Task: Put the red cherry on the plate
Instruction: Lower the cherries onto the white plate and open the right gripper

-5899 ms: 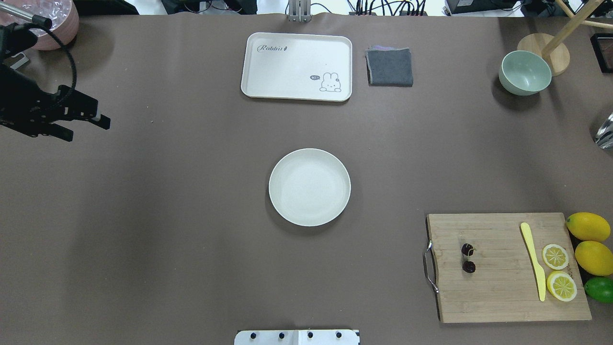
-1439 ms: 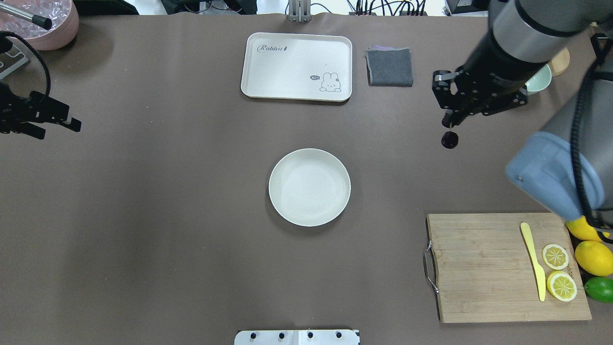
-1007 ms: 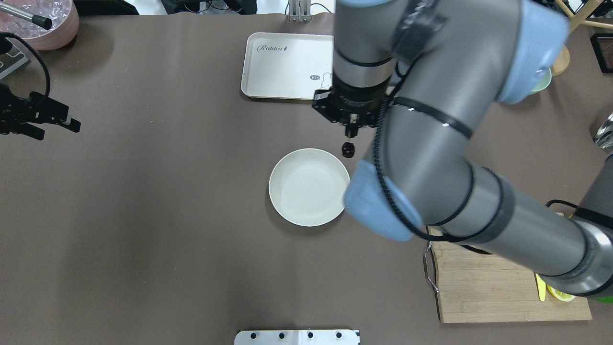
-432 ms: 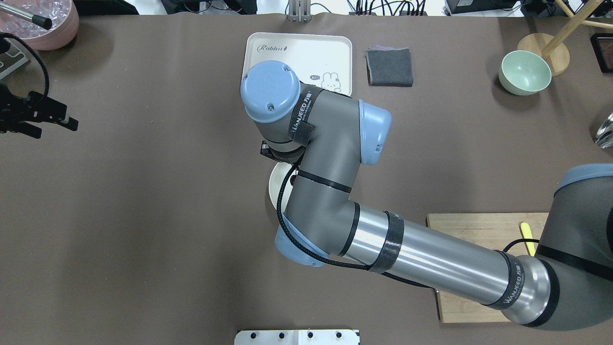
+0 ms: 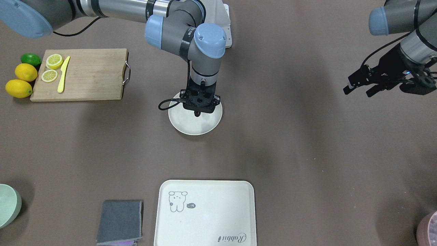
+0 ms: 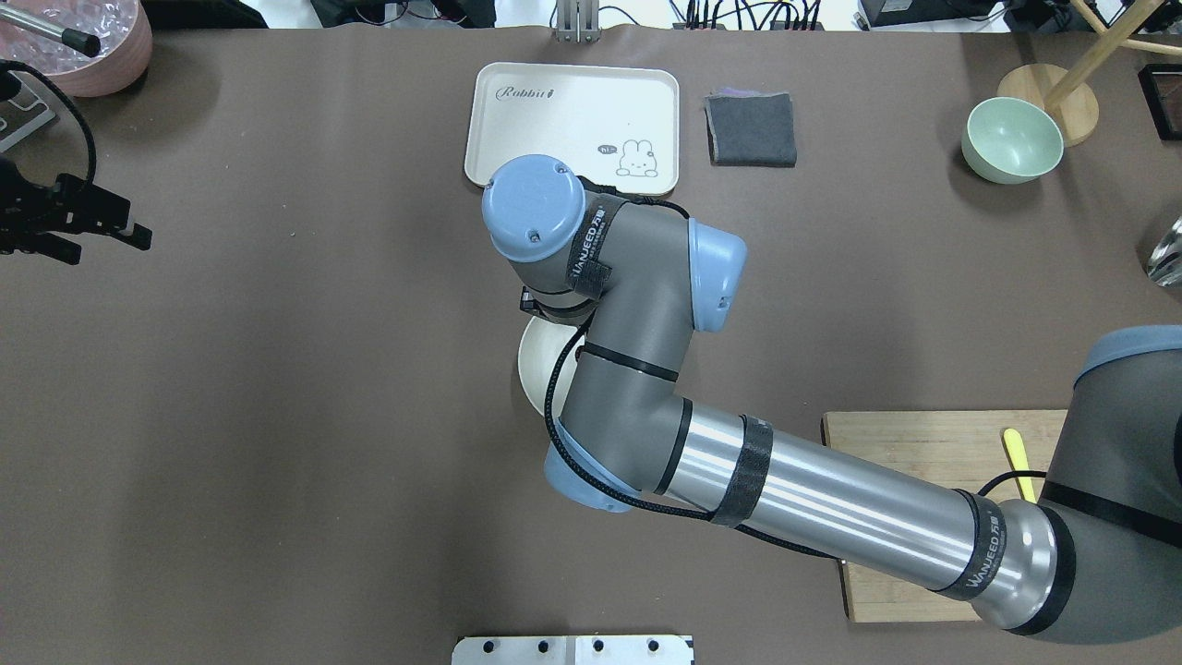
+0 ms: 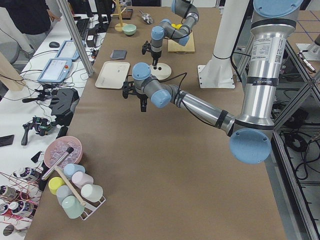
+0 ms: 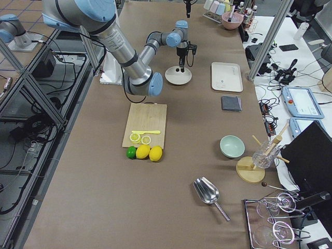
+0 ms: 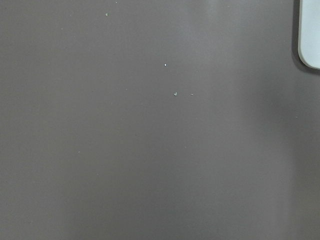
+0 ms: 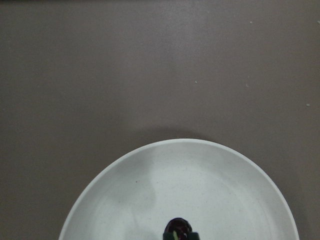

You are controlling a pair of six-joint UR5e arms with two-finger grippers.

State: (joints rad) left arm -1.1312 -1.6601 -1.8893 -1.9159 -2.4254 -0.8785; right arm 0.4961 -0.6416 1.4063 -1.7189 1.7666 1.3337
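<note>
Facing the robot, clenching the right hand (image 5: 197,112) on the cherry (image 5: 197,115) just over the one plate (image 5: 184,126), awaiting only lowering and release, leaving the left hand (image 5: 357,92) spread, holding nothing, above the counter (image 5: 307,153); overhead, hiding most of that plate (image 6: 534,369) beneath the arm (image 6: 646,369); wrist-on, showing one cherry (image 10: 178,227) above it.

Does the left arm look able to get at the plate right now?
Probably not cleanly: the right gripper hangs just above the plate holding the red cherry, its arm covering much of it. The left gripper sits far off to the side.
</note>
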